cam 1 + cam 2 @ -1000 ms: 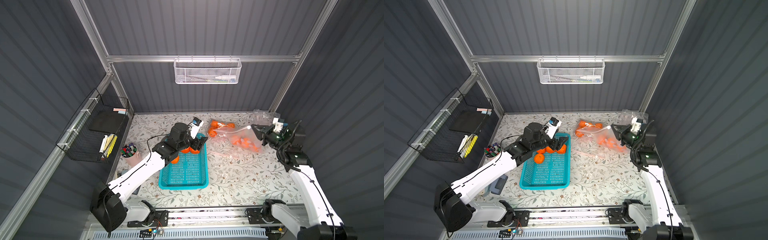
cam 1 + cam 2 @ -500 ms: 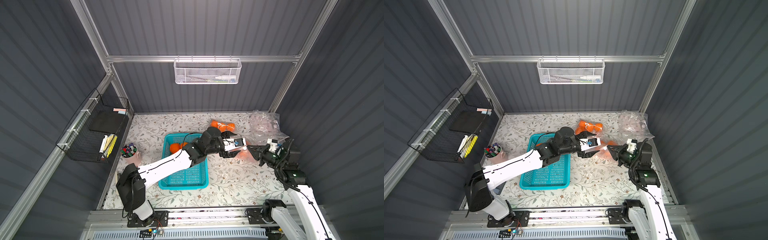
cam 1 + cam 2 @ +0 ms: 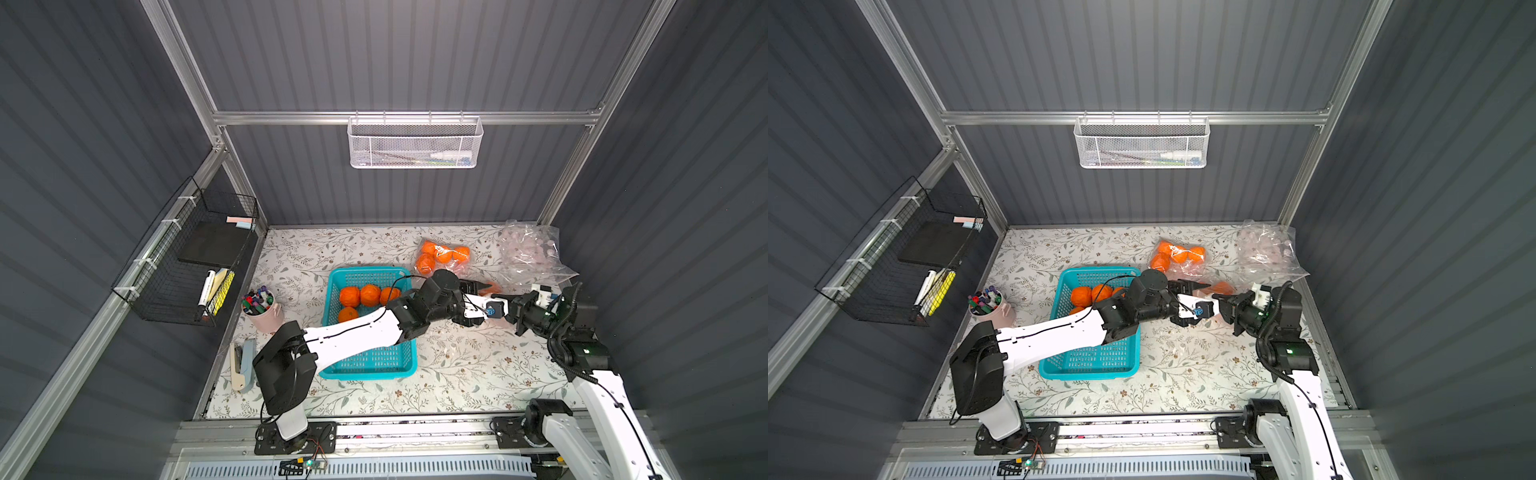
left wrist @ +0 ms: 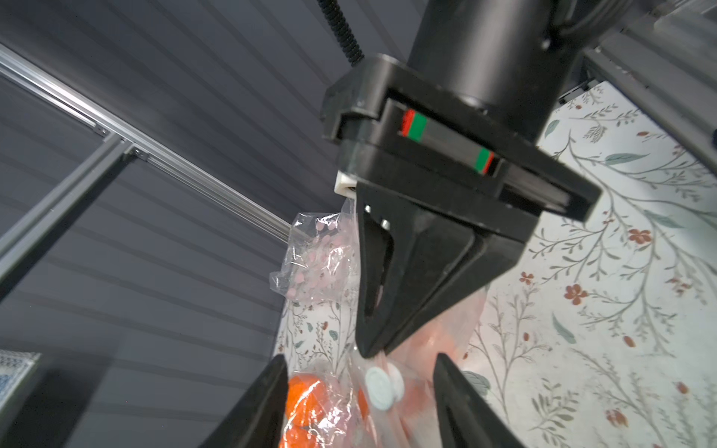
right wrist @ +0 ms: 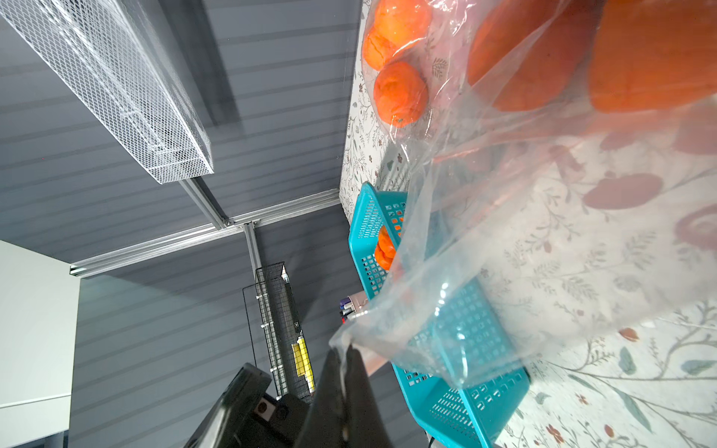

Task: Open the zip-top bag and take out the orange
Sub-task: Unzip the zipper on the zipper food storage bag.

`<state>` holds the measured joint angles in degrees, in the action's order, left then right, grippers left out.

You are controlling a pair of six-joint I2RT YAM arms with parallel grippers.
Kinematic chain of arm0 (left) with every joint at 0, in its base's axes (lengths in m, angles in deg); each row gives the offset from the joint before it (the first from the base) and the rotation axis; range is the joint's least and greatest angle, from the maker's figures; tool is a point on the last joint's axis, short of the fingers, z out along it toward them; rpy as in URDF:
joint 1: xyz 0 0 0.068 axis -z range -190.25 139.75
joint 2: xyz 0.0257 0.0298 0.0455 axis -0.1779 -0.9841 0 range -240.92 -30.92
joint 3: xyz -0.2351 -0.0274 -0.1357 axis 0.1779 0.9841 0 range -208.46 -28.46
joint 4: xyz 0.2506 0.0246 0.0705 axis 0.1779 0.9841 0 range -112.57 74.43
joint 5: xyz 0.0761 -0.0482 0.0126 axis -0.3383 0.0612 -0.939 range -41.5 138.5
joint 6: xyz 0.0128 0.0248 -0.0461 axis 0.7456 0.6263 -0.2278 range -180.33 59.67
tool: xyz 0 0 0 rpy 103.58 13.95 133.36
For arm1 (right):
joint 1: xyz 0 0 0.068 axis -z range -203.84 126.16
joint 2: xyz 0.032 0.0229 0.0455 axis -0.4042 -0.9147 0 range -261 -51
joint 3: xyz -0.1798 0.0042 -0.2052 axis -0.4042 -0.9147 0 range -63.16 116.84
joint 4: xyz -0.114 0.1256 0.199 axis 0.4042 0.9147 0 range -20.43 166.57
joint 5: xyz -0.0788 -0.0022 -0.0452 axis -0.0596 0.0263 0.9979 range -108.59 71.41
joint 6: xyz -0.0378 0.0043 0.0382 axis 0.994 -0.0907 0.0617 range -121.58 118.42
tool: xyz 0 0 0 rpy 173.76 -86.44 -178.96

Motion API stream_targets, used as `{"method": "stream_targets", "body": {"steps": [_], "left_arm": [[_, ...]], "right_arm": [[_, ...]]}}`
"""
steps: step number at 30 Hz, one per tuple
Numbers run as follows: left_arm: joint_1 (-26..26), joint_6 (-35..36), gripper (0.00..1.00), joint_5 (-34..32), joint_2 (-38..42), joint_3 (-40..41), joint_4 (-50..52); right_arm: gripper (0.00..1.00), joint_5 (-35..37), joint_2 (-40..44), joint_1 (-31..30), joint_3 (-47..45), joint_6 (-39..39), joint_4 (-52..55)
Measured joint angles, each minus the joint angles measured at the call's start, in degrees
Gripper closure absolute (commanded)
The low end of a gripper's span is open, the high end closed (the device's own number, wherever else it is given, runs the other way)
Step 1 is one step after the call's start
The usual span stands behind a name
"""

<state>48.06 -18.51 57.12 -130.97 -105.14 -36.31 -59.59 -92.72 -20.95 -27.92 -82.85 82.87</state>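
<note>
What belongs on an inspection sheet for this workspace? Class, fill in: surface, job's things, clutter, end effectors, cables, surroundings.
Surface: floral-print table.
Job's things: zip-top bag with oranges inside, one edge pinched up; teal basket holding at least four loose oranges; second bag of oranges at the back.
Clutter: pink pen cup, stapler, clear bag of pink pieces in the back corner.
End effectors: right end effector shut on the bag's edge; left end effector open, straddling a pale round tab on the bag.
Cables: thin black cable looping over the left arm; black cable loop on the right arm.
Surroundings: white mesh basket on the back wall; black wire rack on the left wall.
</note>
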Motion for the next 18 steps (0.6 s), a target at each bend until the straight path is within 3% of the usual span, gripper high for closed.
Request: {"method": "stream_targets", "body": {"steps": [9,18], "left_arm": [[0.0,-1.3,0.53,-2.9,-2.9,1.7,-3.4],[0.0,-2.6,0.74,-4.7,-2.8,3.4,-6.2]], "right_arm": [[1.0,-0.2,0.0,-0.1,-0.1,-1.0,0.0],[1.0,-0.2,-0.7,-0.1,-0.1,-1.2,-0.8]]}}
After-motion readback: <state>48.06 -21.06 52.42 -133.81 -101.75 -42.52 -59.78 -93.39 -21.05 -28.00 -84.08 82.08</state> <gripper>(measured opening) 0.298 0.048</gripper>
